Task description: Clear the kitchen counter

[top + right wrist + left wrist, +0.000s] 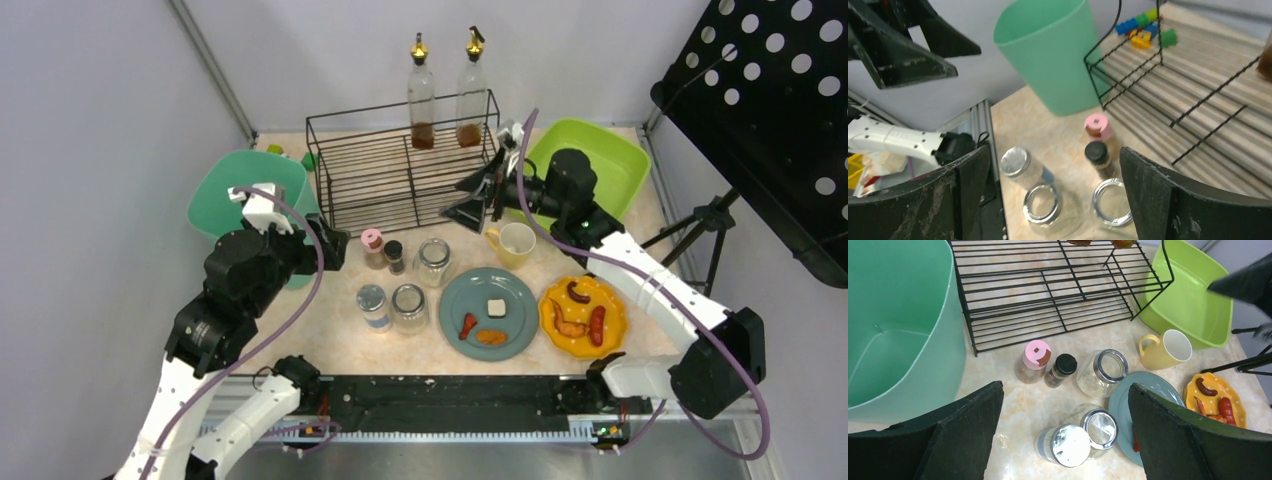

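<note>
The kitchen counter is beige speckled marble. On it stand a pink-lidded spice jar, a black-lidded spice jar, two open glass jars and a silver-lidded jar. To their right are a yellow mug, a grey-blue plate with food scraps and an orange plate with sausages. My left gripper is open and empty, hovering left of the jars. My right gripper is open and empty above the rack's right end.
A black wire rack stands at the back with two oil bottles on top. A teal bin is at the left and a lime-green tub at the right. Toy bricks lie behind the bin. A tripod stands at the right edge.
</note>
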